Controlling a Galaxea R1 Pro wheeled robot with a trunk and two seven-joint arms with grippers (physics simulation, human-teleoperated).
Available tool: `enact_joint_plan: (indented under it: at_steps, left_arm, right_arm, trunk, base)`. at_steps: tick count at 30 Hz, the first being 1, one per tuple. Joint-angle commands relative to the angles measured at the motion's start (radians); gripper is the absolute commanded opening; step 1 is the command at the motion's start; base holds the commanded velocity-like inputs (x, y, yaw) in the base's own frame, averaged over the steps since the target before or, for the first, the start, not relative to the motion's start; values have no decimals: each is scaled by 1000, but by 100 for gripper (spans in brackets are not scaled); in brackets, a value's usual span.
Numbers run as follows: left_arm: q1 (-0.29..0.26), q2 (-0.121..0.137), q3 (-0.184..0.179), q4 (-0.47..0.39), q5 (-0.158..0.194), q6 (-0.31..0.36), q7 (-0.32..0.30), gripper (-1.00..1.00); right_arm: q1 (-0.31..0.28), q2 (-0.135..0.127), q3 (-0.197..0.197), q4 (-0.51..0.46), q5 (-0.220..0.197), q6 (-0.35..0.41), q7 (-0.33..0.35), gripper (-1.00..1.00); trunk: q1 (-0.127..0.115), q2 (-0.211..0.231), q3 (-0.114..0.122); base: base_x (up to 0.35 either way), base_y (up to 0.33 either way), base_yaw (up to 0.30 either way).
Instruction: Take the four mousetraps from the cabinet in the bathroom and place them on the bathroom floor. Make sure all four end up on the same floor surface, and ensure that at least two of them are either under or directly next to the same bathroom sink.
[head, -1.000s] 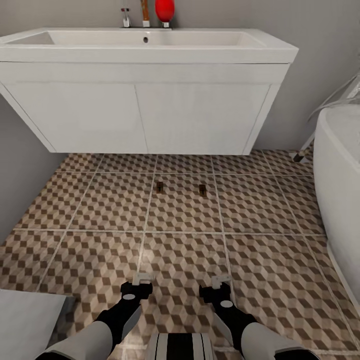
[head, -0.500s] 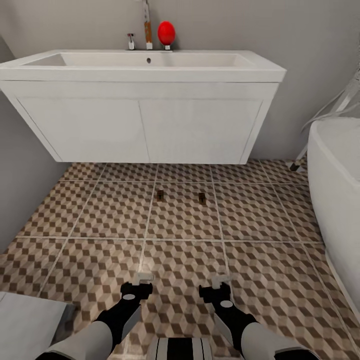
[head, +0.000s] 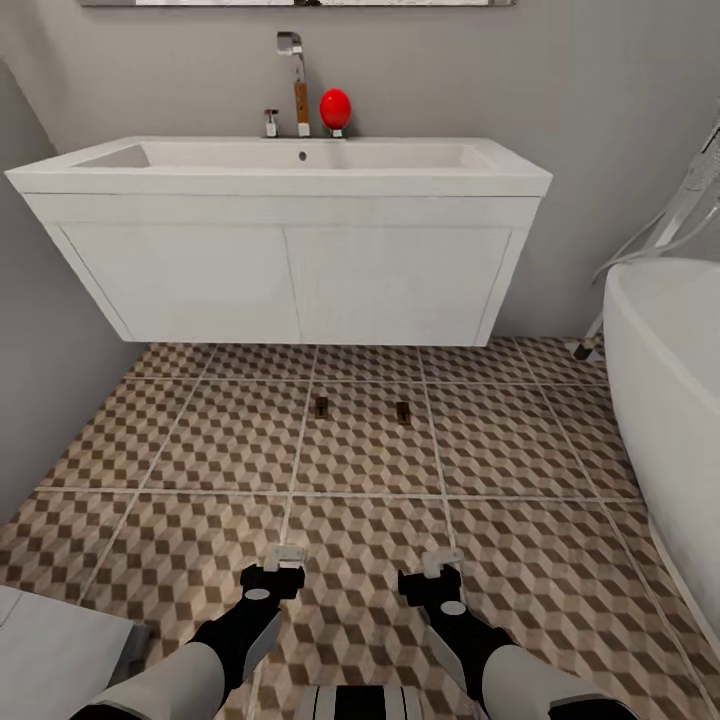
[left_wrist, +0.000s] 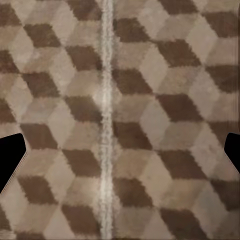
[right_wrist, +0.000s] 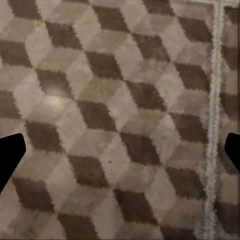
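1. Two mousetraps, one (head: 320, 406) and another (head: 402, 412), lie mid-frame on the bathroom floor (head: 200, 440), just in front of the sink (head: 290, 170).
2. Your left claw (head: 283, 557) and right claw (head: 441, 564) hang low in frame, both spread, empty.
3. Bathtub (head: 665, 400) at right edge.

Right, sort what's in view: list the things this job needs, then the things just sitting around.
Part of the job:
- two mousetraps, one and another, on the floor in front of the sink
- bathroom floor
- sink

Just there:
- bathtub
- red object by the tap
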Motion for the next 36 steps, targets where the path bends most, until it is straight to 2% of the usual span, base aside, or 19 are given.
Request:
enact_joint_plan:
  at_steps: [1, 36]
  left_arm:
    - [0, 0, -8, 0, 11, -1, 5, 100]
    - [0, 0, -8, 0, 11, -3, 5, 100]
  right_arm:
    - [-1, 0, 5, 1, 9, 0, -8, 100]
    - [-1, 0, 6, 1, 9, 0, -8, 100]
  trunk:
    - [-1, 0, 3]
    - [-16, 8, 139]
  base:
    - [0, 0, 0]
    - [0, 0, 0]
